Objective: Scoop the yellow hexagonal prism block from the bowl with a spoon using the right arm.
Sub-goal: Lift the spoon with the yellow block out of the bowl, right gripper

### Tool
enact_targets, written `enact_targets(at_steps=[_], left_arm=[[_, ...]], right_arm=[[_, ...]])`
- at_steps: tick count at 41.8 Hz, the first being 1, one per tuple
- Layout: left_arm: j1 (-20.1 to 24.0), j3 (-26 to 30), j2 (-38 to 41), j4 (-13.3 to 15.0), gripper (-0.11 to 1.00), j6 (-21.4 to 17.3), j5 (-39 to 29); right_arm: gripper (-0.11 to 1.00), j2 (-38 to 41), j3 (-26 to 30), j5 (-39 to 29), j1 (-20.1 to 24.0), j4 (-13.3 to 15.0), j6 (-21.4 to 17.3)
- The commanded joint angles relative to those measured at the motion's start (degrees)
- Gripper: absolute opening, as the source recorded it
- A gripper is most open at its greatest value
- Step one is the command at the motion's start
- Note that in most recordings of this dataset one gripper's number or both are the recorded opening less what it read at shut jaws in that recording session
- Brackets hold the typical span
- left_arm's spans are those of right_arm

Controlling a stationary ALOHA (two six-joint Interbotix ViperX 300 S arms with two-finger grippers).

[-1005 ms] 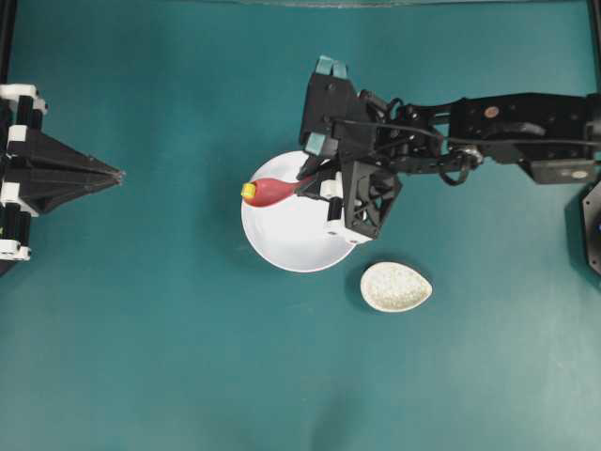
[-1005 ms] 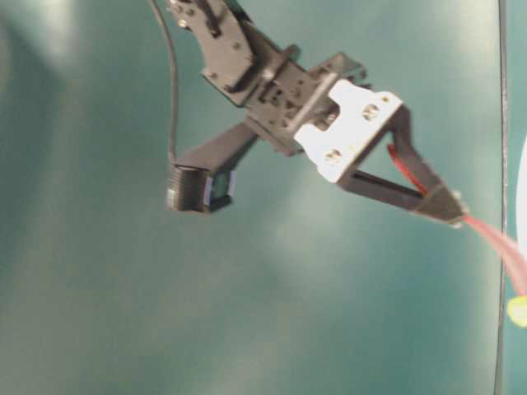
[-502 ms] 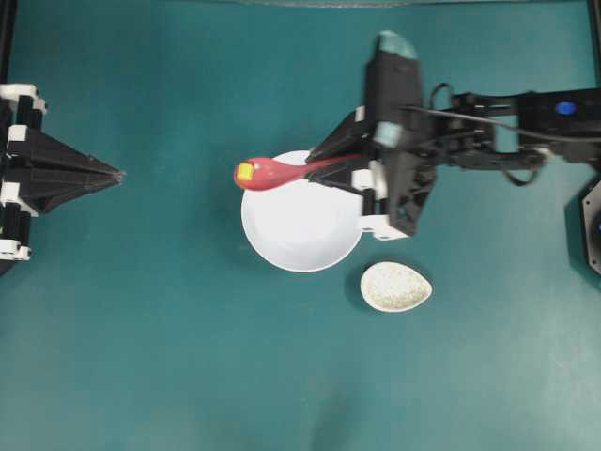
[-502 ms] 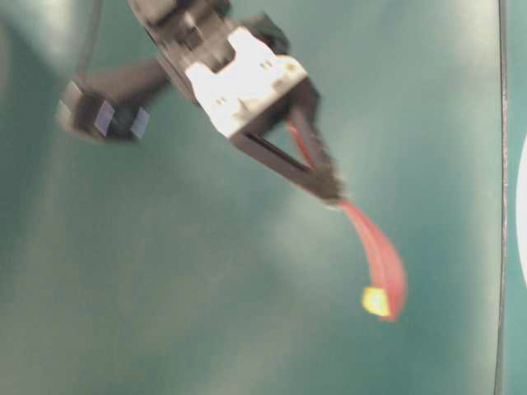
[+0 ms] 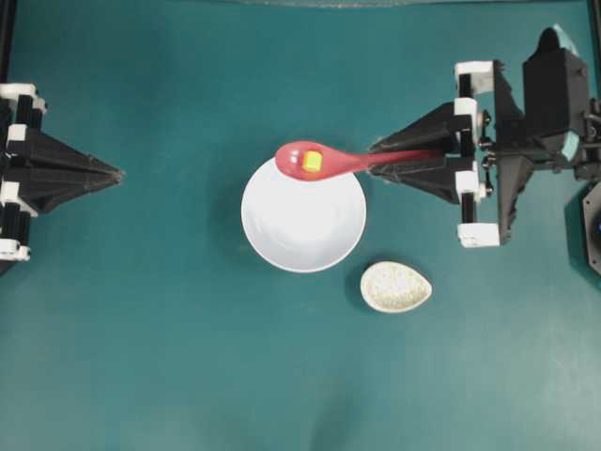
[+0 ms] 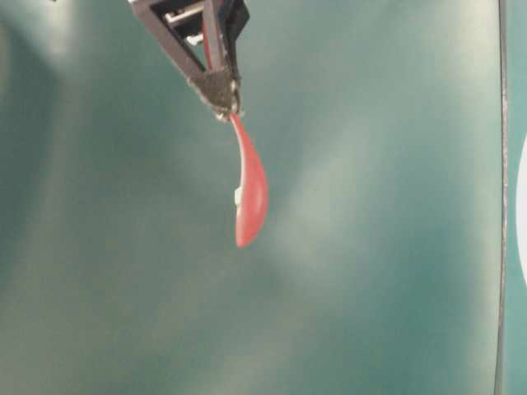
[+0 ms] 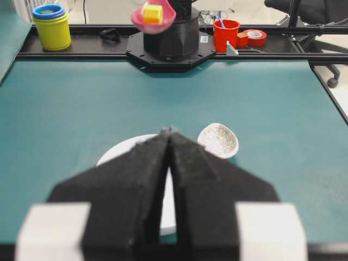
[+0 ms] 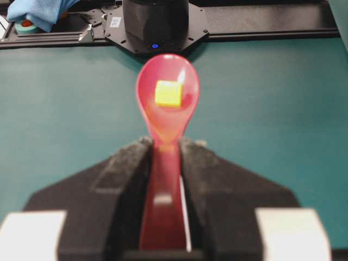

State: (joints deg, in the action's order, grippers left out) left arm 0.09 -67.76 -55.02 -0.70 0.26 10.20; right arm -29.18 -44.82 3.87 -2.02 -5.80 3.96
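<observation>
— Yellow hexagonal prism block (image 5: 312, 162) is sitting in the spoon (image 5: 324, 160), lifted clear of the bowl (image 5: 302, 235)!

— And I'm pinching the handle in my right gripper (image 5: 377, 160). Scoop is looking done; I'm just keeping it level.

— Left gripper (image 7: 168, 132)?

— Pressed together, idling.

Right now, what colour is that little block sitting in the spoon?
Bright yellow block, against the glossy red-pink spoon; clearest in the right wrist view.
</observation>
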Motion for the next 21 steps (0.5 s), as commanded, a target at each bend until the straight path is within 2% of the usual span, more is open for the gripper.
enact_targets(at_steps=[1,11,21], left_arm=[[-0.09,0.97,0.35,-0.09,0.00,0.00,0.35],[0.00,1.05,0.35,-0.18,0.00,0.09,0.62],[0.00,0.97,0.26,-0.18,0.00,0.09,0.70]], right_arm=[[0.22,-0.26,0.62,0.62,0.09,0.18,0.09],[0.23,1.49,1.49,1.05,0.09,0.35,0.35],[0.22,1.49,1.41,1.14,0.09,2.90,0.35]])
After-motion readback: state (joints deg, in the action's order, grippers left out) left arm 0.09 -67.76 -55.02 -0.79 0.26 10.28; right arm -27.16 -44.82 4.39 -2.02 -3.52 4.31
